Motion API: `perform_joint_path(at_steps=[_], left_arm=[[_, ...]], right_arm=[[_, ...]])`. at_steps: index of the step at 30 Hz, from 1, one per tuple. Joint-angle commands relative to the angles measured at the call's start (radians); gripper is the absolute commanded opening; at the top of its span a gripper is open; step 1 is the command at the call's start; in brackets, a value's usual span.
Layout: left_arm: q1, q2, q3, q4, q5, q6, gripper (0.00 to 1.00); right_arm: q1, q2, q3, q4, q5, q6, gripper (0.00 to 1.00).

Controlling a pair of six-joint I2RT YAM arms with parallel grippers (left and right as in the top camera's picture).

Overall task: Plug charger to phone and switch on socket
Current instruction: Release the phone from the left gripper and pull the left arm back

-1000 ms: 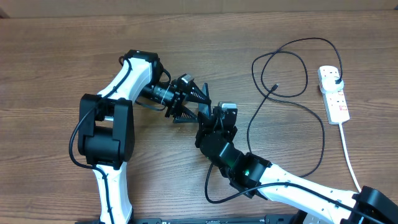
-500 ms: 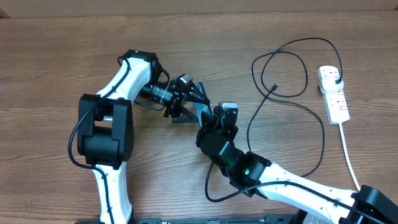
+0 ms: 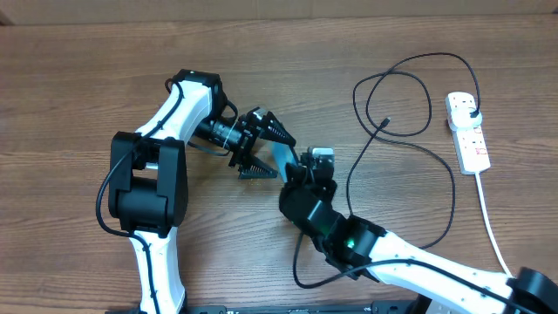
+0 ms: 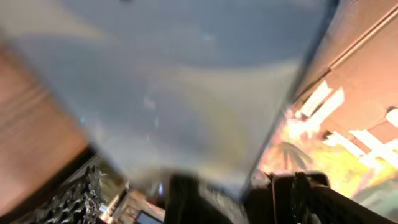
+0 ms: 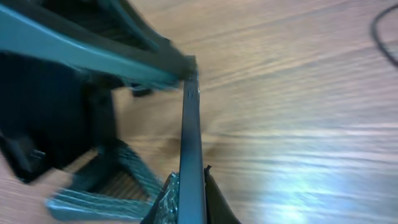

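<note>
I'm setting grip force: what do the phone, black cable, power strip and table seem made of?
Phone: glossy, glass-like screen with reflections; thin dark edge, metal or plastic.
Cable: matte black, probably a rubbery sheath, lying in loose loops.
Power strip: smooth white plastic.
Table: wood grain with a slight sheen; laminate or real wood, can't tell.

The phone [image 4: 174, 81] is filling most of the frame, its pale blue-grey face blurring, dark edge slanting down from upper right. Brown table [image 4: 28, 137] is showing at left, a ribbed black finger [image 4: 78, 198] peeking in lower left.
</note>
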Motion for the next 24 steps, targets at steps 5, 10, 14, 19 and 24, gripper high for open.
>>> perform_joint_path(at_steps=[5,10,14,19,24], left_arm=[[0.107,-0.032,0.021,-0.100,0.011,0.203,1.00],[0.164,-0.175,0.021,-0.100,0.005,0.202,1.00],[0.196,-0.367,0.021,-0.100,-0.057,0.201,1.00],[0.200,-0.671,0.021,-0.099,-0.299,0.162,1.00],[0.201,-0.967,0.020,-0.098,-0.520,0.108,1.00]], right_arm=[[0.002,-0.240,0.021,-0.201,0.103,0.056,0.04],[-0.016,-0.396,0.021,-0.425,0.114,0.260,0.04],[-0.044,-0.498,0.021,-0.550,0.111,0.372,0.04],[-0.061,-0.575,0.017,-0.628,0.080,0.448,0.04],[-0.061,-0.571,-0.015,-0.573,0.009,0.574,0.04]])
